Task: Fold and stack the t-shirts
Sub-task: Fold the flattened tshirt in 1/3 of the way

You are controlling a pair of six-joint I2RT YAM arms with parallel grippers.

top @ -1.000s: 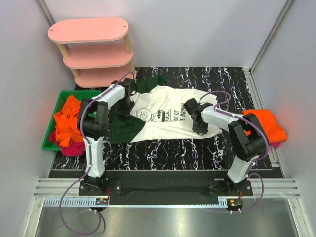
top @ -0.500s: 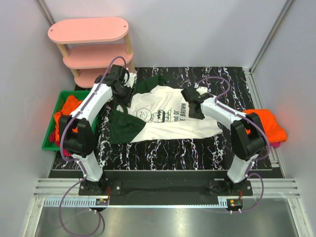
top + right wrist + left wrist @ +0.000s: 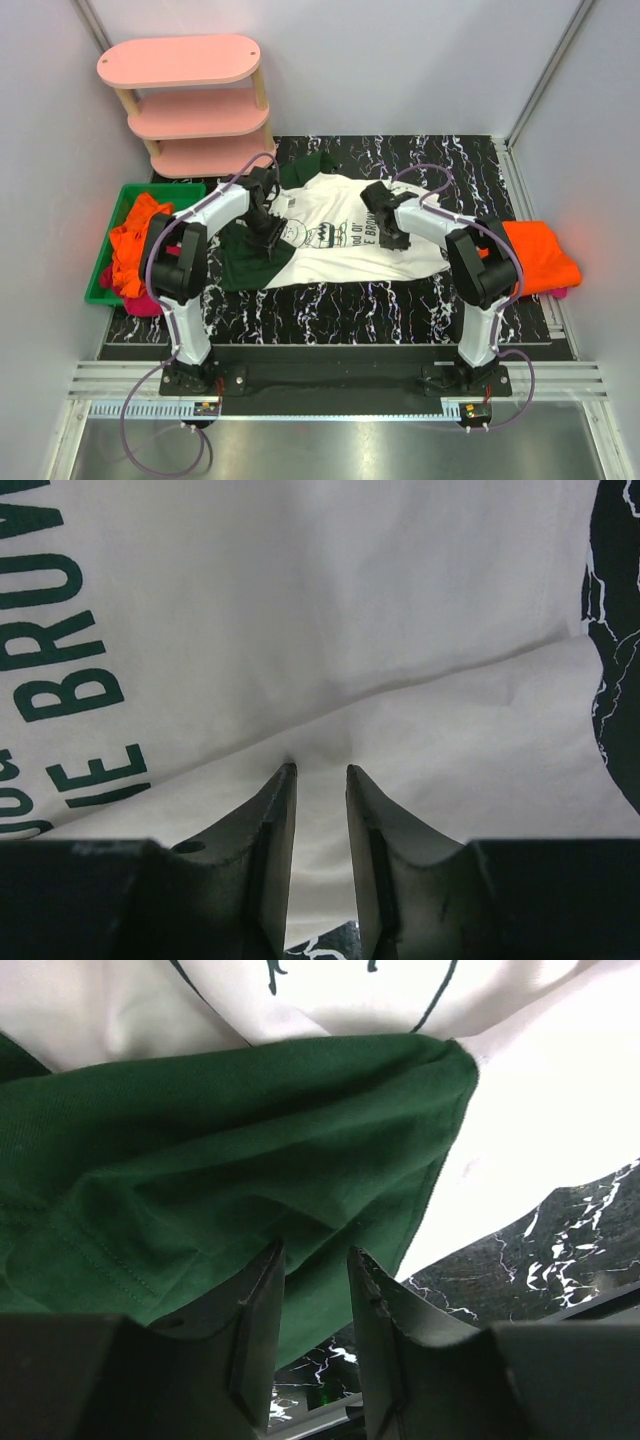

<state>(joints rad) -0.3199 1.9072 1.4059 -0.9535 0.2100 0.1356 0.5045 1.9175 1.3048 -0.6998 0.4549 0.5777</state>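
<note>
White t-shirt cloth is pinched by the left gripper at its green sleeve while the right gripper is still part open at a crease beside the lettering; once it closes, both pinches are best raised evenly so the fold is laid flat. The shirt is spread on the black marbled table, between a green bin of orange t-shirts and another orange pile, a pink shelf behind.

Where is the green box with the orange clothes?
In the top view, the green box sits on the far left side, just in front of the pink shelf and left of the white t-shirt.
</note>
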